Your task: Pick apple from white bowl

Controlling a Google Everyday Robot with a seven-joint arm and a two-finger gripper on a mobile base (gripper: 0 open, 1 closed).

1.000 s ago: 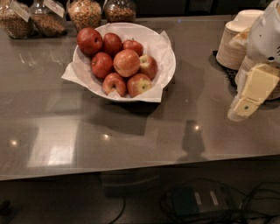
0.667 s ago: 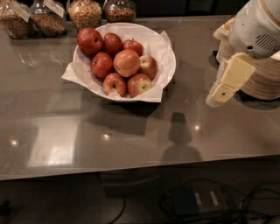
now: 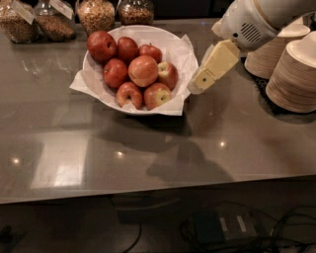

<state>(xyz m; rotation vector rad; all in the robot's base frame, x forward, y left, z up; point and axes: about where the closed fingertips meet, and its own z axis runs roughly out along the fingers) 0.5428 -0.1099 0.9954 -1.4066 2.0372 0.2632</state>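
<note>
While gripper hangs R of white bowl, apple looks pale orange-red.

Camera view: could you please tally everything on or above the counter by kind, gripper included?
Apples: 8, all in the white bowl
White bowl: 1
Jars: 4, behind the bowl
Paper-bowl stacks: 2, at the right
Gripper: 1, hovering just right of the bowl
Total: 16
</note>
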